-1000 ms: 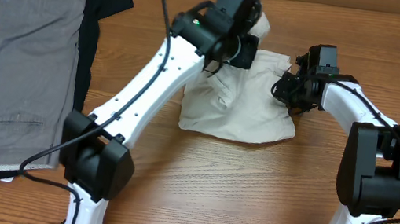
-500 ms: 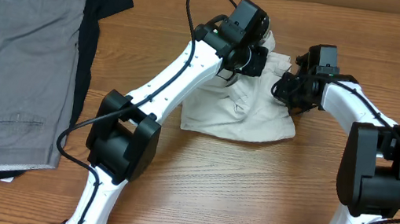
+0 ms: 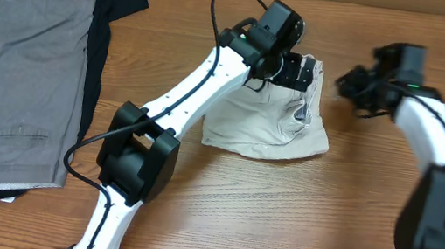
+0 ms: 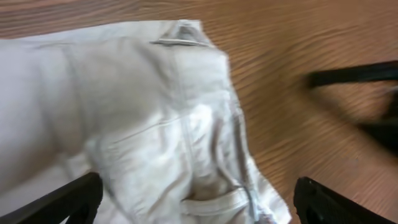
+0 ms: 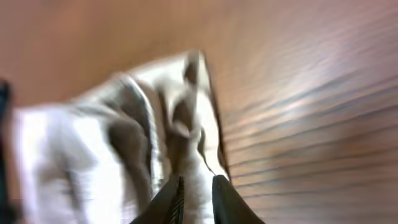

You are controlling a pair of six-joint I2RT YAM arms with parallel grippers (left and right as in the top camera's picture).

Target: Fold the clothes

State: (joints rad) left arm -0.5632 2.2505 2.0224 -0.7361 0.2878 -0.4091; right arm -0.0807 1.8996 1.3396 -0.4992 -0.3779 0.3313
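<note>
Mid-fold, the beige shorts [image 3: 263,122] lie bunched at upper centre under the spread left gripper [image 4: 196,190], the right gripper [image 5: 194,190] nearly pressed together, seemingly empty; next, regrasp and flatten the rumpled edge.

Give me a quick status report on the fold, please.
Left gripper open over khaki shorts. Right gripper shut, beside them. Shorts partly folded, rumpled. Other clothes piled far left, apart.
</note>
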